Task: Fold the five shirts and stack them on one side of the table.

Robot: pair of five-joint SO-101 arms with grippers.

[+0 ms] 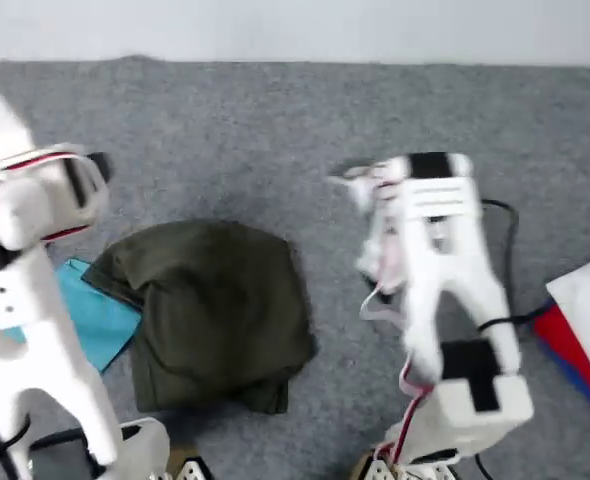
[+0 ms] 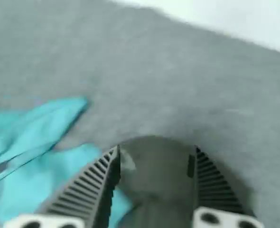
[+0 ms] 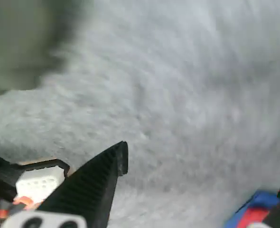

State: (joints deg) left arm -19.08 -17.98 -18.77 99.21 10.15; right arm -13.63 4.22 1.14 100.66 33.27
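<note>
High view: one olive shirt (image 1: 225,310), one teal shirt (image 1: 95,315); left hand (image 2: 156,156), right hand (image 3: 204,166) apart.

- Teal shirt (image 1: 95,318) lies partly hidden under the dark green shirt (image 1: 220,310).
- Red, white and blue cloth (image 1: 587,318) is cut off at the high view's edge.

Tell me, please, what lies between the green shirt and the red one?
The right arm stands there on bare grey table, seen in the high view.
</note>
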